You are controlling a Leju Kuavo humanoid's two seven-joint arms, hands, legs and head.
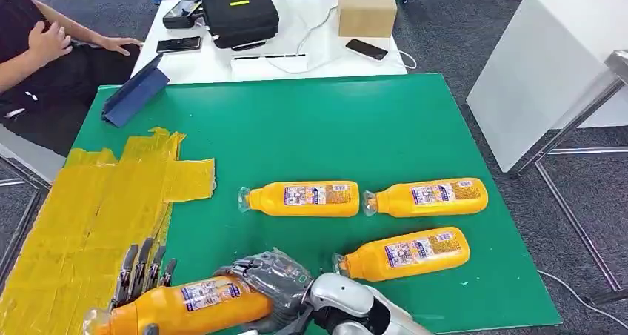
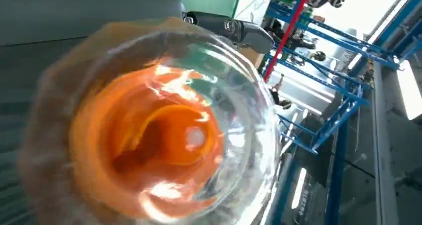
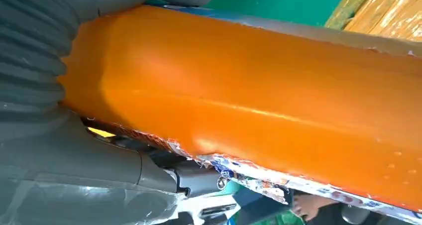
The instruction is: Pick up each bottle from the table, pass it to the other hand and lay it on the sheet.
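Observation:
My right hand, under a grey cover, grips an orange bottle by its base end, low over the table's near edge; its flank shows close up. The bottle's clear cap end points left over the yellow sheet. The dark fingers of my left hand stand straight behind the bottle's neck end. The cap end looms before that wrist, one finger reaching past it. Three more orange bottles lie on the green table: middle, right and near right.
A blue folded stand sits at the green table's far left corner. Beyond is a white table with a black case, a cardboard box and phones. A person sits at far left. Another white table stands right.

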